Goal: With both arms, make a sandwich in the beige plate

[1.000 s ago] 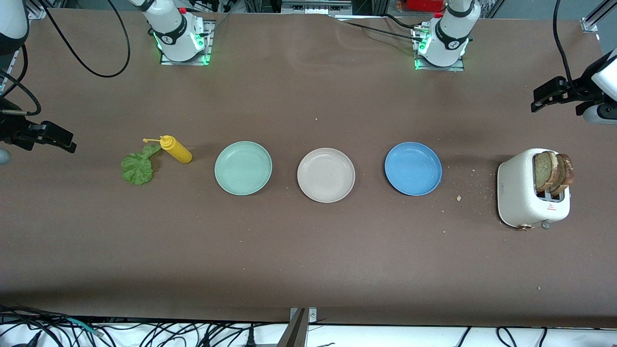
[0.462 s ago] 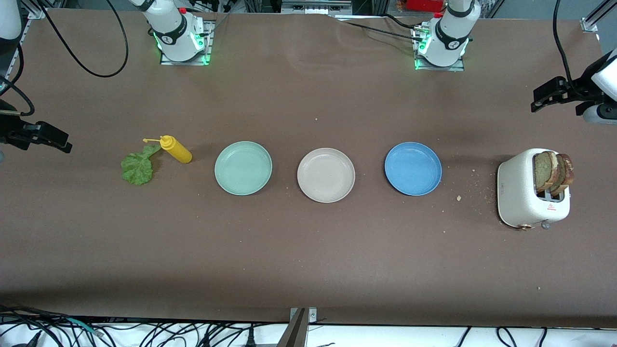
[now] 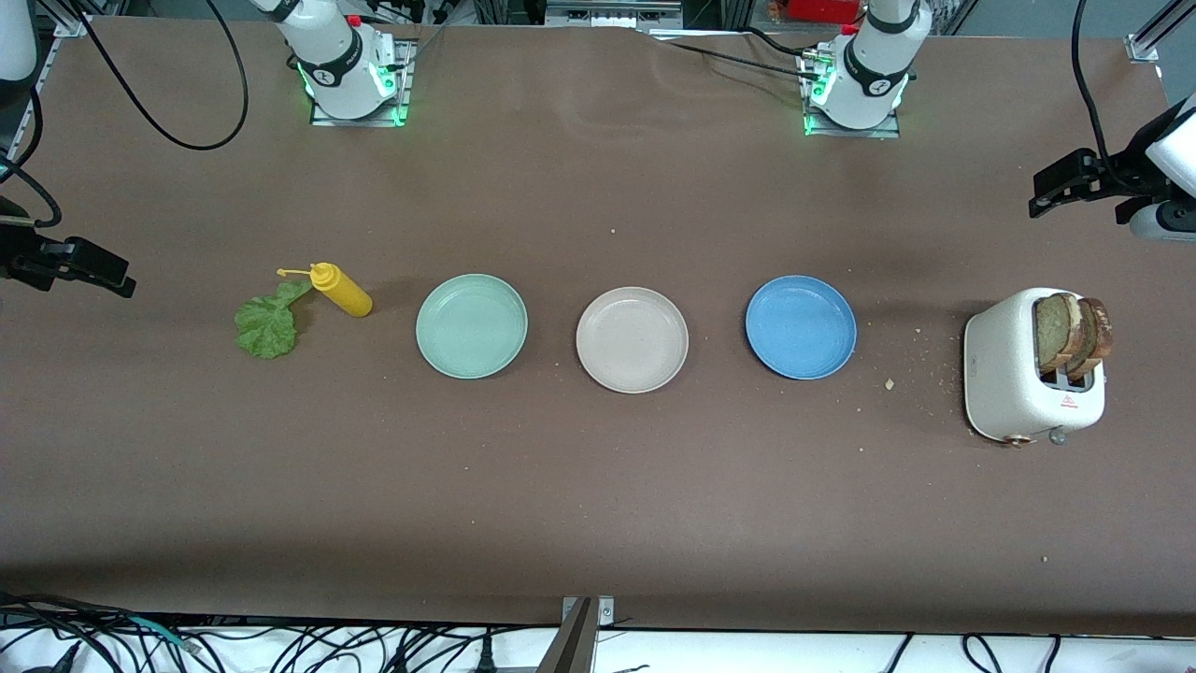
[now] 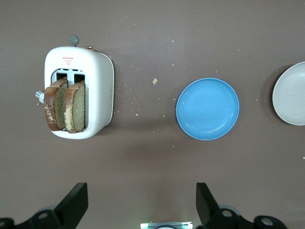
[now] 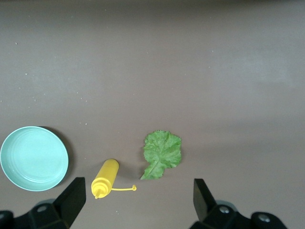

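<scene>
Beige plate [image 3: 632, 339] bare; both grippers' fingers spread wide

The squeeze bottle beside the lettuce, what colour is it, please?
Yellow squeeze bottle, clearest in the right wrist view.

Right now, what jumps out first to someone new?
Three plates in a row mid-table: mint-green plate, beige plate, blue plate, all bare. Two bread slices stand in the white toaster at the left arm's end; the lettuce leaf touches a yellow squeeze bottle at the right arm's end.
</scene>
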Robot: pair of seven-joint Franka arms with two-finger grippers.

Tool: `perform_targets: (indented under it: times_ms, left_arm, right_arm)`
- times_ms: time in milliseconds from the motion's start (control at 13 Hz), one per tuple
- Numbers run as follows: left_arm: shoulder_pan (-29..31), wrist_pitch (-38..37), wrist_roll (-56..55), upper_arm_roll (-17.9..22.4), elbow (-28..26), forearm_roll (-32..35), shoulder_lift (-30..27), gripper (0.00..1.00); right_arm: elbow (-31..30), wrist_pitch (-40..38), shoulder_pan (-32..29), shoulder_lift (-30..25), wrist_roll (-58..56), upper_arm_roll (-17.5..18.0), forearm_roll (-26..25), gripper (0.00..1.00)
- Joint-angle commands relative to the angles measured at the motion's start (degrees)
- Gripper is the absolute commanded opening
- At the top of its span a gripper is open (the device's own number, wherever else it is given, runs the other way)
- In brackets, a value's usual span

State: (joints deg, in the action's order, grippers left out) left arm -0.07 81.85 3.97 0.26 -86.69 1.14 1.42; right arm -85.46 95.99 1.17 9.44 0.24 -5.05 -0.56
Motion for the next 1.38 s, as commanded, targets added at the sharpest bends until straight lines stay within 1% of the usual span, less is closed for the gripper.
perform_targets:
  times_ms: [0, 1308]
  left_arm:
    - [0.0, 0.2, -0.5, -0.3, -0.9, 0.6, -1.0, 1.00]
    - [0.0, 0.2, -0.5, -0.3, -0.9, 0.6, -1.0, 1.00]
  right_arm:
    - [0.1, -0.6, -0.2, 0.4, 0.3, -0.1, 0.5, 1.00]
    - [-0.3, -1.8, 0.0, 0.4, -0.1, 0.2, 0.9, 1.00]
